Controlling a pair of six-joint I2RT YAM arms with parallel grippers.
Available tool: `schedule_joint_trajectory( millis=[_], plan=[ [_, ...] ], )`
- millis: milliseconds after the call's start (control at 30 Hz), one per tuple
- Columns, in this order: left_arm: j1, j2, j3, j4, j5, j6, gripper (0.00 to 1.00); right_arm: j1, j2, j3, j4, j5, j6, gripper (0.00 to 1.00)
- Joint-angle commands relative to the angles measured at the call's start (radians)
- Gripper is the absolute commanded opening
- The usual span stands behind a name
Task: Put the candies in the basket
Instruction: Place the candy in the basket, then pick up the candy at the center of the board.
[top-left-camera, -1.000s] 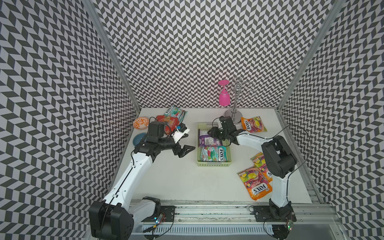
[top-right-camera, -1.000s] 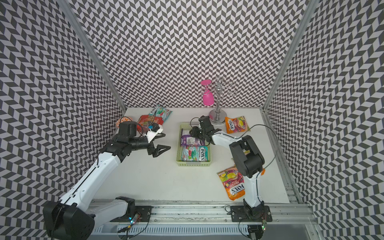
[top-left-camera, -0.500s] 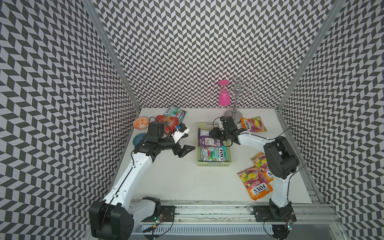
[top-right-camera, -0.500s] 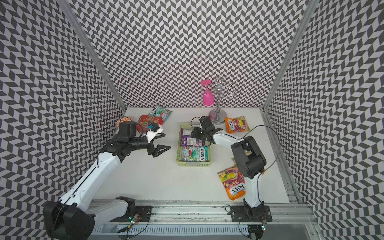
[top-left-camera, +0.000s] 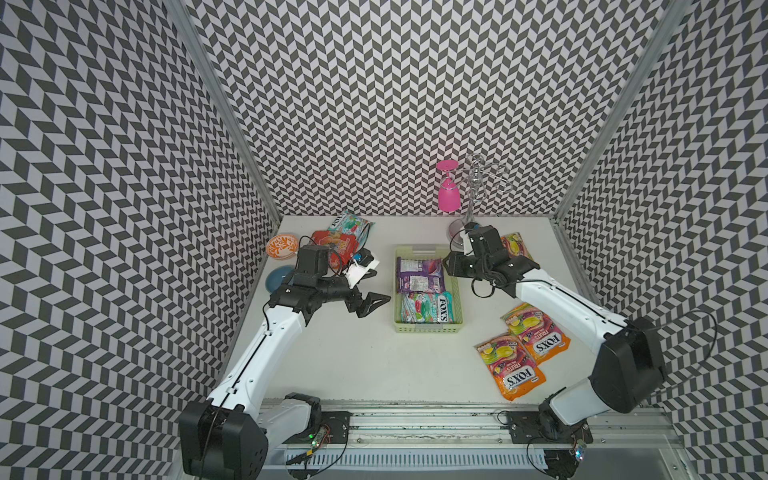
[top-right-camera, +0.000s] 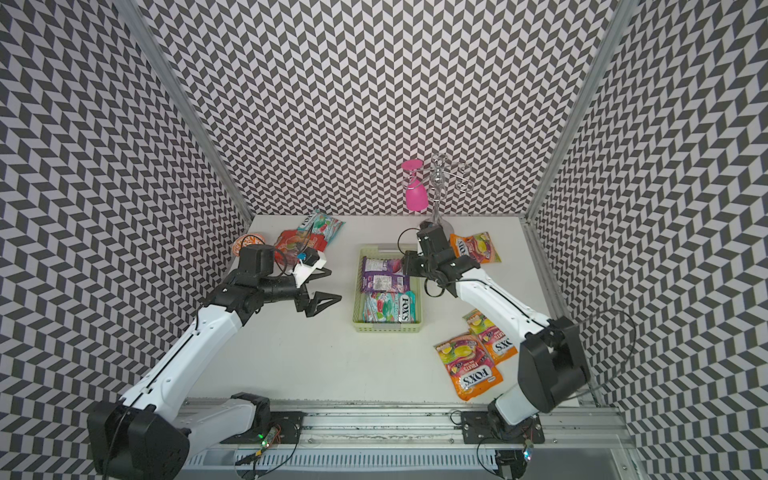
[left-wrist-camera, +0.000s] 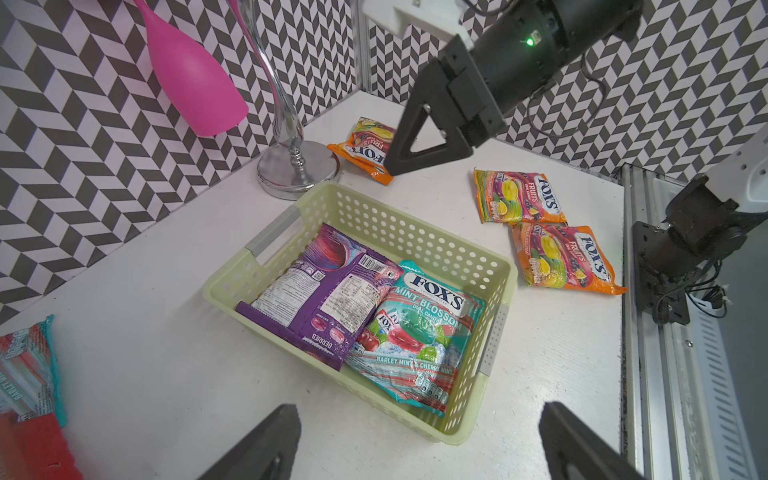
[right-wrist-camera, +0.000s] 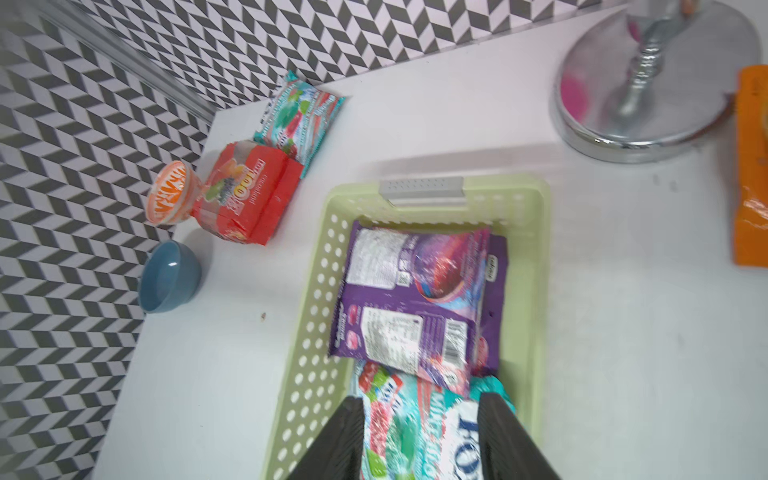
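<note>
Midway across the white table (top-left-camera: 332, 365), a little toward its far side, sits the pale green basket (top-left-camera: 426, 330), its long axis running near to far. Two candies lie flat inside it: a purple bag (top-left-camera: 419, 275), back side up, at the far end, with its near edge over a teal mint bag (top-left-camera: 428, 307) at the near end.

Right of the basket and nearer, a front orange bag (top-left-camera: 510, 365) and a second orange bag (top-left-camera: 536, 332) lie touching on the table. A third orange bag (top-left-camera: 515, 245) lies far right, just beside the base of a silver stand (top-left-camera: 457, 227) from which a pink glass (top-left-camera: 449, 195) hangs upside down. Far left, a red bag (top-left-camera: 332, 243) and a far teal bag (top-left-camera: 349, 224) lie touching, near an orange patterned bowl (top-left-camera: 282, 247) and a blue bowl (top-left-camera: 279, 277).

Over the basket's far right rim hovers the right gripper (right-wrist-camera: 419, 399), its fingers partly apart and empty. The left gripper (top-left-camera: 381, 284) hangs left of the basket, spread wide, holding nothing.
</note>
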Motion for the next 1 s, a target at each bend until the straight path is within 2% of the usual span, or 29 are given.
schedule_joint_trajectory(
  millis=[0,133,333,400,467,633,767,867,967],
  plan=[
    [-0.01,0.0,-0.013,0.012,0.041,0.015,0.94,0.004,-0.094,-0.076,-0.09,0.084,-0.032,0.49],
    [-0.014,0.005,-0.004,-0.006,0.037,0.018,0.99,0.004,-0.201,-0.14,-0.176,0.106,-0.03,0.51],
    [-0.022,0.013,-0.014,-0.008,0.053,0.029,0.99,0.004,-0.357,-0.272,-0.265,0.11,0.015,0.59],
    [-0.023,0.012,-0.016,-0.011,0.062,0.033,0.99,0.004,-0.415,-0.327,-0.278,0.09,0.051,0.64],
    [-0.027,0.013,-0.027,-0.001,0.07,0.035,0.99,0.004,-0.471,-0.391,-0.278,0.061,0.107,0.74],
    [-0.028,0.021,-0.019,-0.013,0.065,0.037,0.99,0.002,-0.572,-0.499,-0.306,0.024,0.223,0.93],
    [-0.03,0.026,-0.024,-0.003,0.059,0.037,0.99,0.001,-0.64,-0.531,-0.335,0.022,0.261,0.96],
    [-0.03,0.028,-0.02,-0.011,0.059,0.038,0.99,0.002,-0.674,-0.513,-0.391,0.043,0.234,0.95],
    [-0.03,0.032,-0.029,0.003,0.064,0.038,0.99,0.001,-0.67,-0.511,-0.443,0.026,0.213,0.9]
  ],
)
